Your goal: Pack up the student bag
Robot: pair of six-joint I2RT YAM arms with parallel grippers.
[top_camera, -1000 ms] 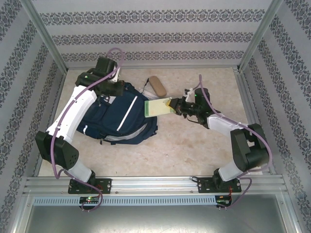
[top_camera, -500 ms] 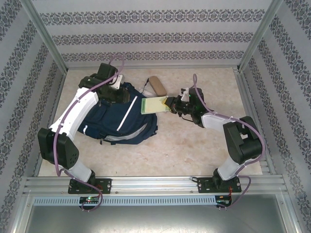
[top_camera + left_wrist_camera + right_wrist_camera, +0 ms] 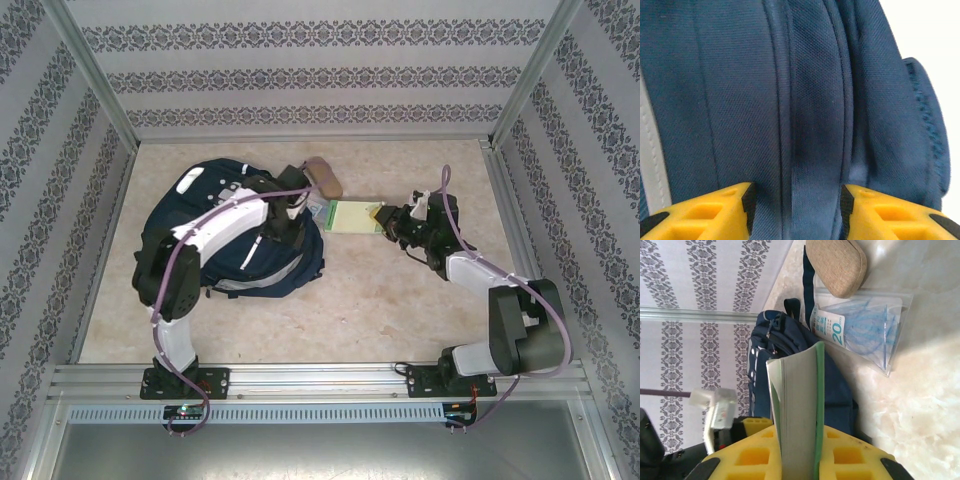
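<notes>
Fabric first: the student bag (image 3: 292, 266) lies slumped on the left half of the counter (image 3: 380, 300), navy blue, with light patches at its far end and a pale strip down the front. The left arm bends right over it, and the left tool (image 3: 795, 216) sits low over the cloth on the bag's right side, yellow fingers (image 3: 705, 212) spread apart, a raised seam of blue fabric running up between them. Whether they touch the cloth, I can't tell from here. Just right of the bag, the right tool (image 3: 797, 457) is pressed onto a notebook (image 3: 797, 405) with a pale yellow cover, pinching it by one edge and holding it out toward the bag. Past the notebook, on the counter, a clear plastic sleeve (image 3: 860, 325) of blue items lies flat beside the bag, and a tan pouch (image 3: 837, 265) rests at the sleeve's far end, overlapping its edge
</notes>
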